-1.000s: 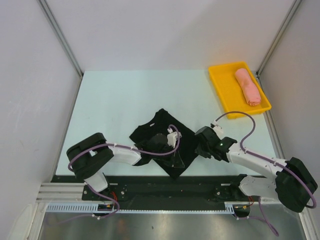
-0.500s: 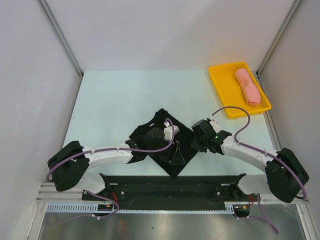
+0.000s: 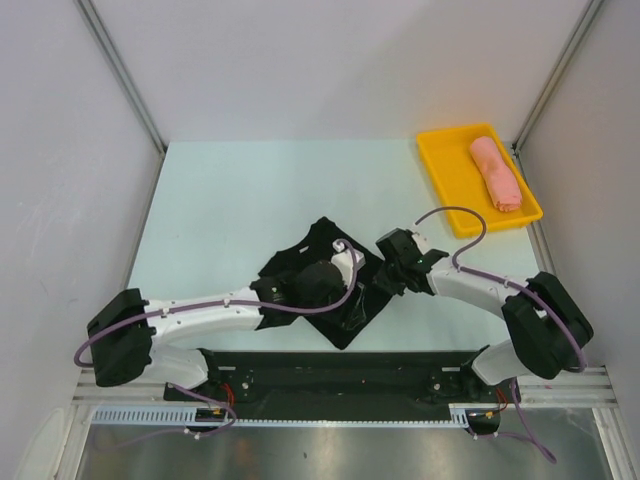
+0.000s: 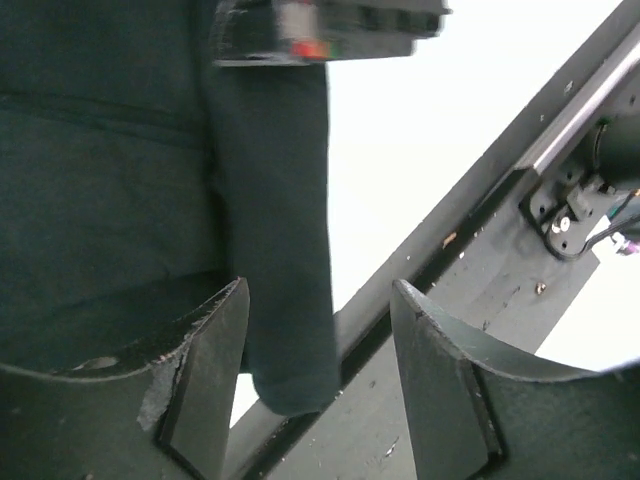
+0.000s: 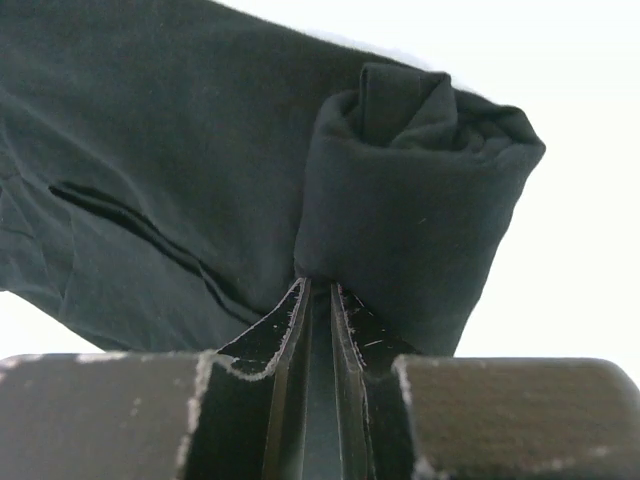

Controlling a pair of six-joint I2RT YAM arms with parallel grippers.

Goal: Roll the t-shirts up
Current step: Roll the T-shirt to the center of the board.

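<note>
Pale desk (image 3: 230,200): the pink roll (image 3: 495,172) lies finished in the tray (image 3: 440,170) at two o'clock. The black tee (image 3: 315,238) near six looks half-rolled; the right tool (image 5: 318,290) pinches it, and the left tool (image 4: 318,300) stands wide.

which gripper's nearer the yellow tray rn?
Right. The right gripper, shut on the black tee's right edge, sits nearer the arm bases and left of the yellow tray. The left gripper, open over the tee's middle, is farther left.
</note>
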